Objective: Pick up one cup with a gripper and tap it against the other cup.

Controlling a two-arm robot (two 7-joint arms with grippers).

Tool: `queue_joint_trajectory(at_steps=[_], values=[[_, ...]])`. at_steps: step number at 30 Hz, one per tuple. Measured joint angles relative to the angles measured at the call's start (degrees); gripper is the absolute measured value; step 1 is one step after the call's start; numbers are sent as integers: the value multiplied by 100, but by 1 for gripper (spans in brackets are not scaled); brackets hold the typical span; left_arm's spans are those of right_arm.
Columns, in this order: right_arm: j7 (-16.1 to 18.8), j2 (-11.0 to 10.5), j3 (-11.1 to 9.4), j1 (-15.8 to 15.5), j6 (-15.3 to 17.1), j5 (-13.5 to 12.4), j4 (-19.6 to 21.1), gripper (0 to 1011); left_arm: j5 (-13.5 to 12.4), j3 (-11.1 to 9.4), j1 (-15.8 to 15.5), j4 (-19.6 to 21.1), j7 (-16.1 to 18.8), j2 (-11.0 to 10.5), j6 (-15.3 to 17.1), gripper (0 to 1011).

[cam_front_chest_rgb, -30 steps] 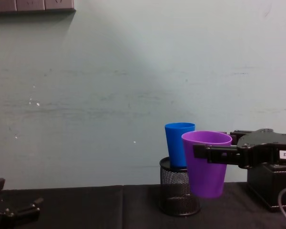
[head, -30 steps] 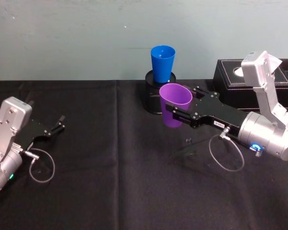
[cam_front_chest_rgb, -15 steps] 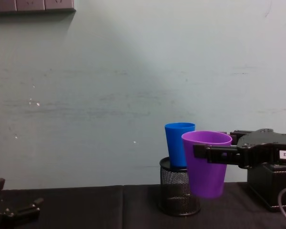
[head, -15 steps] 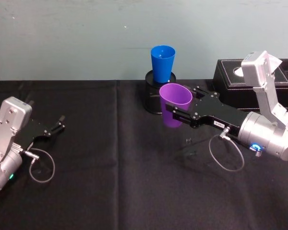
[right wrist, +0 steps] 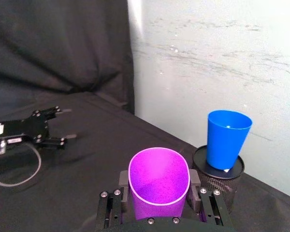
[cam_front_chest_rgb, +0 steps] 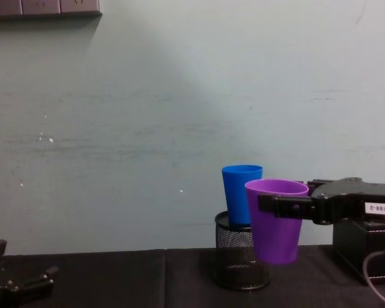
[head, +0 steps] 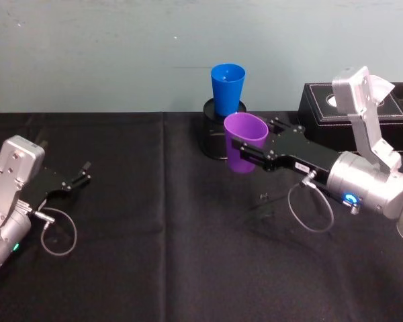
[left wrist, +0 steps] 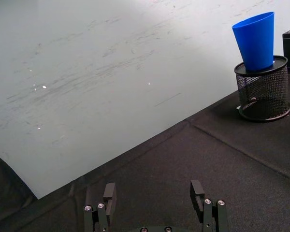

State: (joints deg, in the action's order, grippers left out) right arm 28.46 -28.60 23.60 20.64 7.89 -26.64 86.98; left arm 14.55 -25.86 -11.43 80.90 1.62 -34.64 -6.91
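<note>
The purple cup (head: 244, 142) hangs upright above the table, with my right gripper (head: 247, 150) shut on its upper part. From the right wrist, the purple cup (right wrist: 158, 182) sits between the two fingers (right wrist: 123, 186), mouth up. The blue cup (head: 228, 88) stands upright on an upturned black wire-mesh pen holder (head: 210, 136) just behind it, near the wall. In the right wrist view a gap separates the purple cup from the blue cup (right wrist: 226, 139). In the chest view the purple cup (cam_front_chest_rgb: 276, 224) overlaps the blue cup (cam_front_chest_rgb: 240, 196). My left gripper (head: 85, 172) rests open at the table's left side.
A black box (head: 321, 106) stands at the back right, behind my right arm. The mesh holder (cam_front_chest_rgb: 239, 262) sits on the black tablecloth (head: 168, 235) close to the pale wall. Loose cable loops hang beside both wrists.
My right gripper has carried the purple cup slightly farther back, toward the blue cup. The left arm has not moved.
</note>
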Motion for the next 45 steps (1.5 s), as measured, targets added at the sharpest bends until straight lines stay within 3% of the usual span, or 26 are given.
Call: queue_joint_trajectory(at_steps=[9, 24, 45], values=[[-69, 296, 79, 376, 25, -63, -620, 719, 0, 0, 0, 0, 0, 0, 0, 1000], [-298, 791, 204, 920, -261, 322, -1541, 719, 0, 0, 0, 0, 0, 0, 0, 1000], [-148, 1355, 157, 1617, -547, 626, -2752, 718, 0, 0, 0, 0, 0, 0, 0, 1000]])
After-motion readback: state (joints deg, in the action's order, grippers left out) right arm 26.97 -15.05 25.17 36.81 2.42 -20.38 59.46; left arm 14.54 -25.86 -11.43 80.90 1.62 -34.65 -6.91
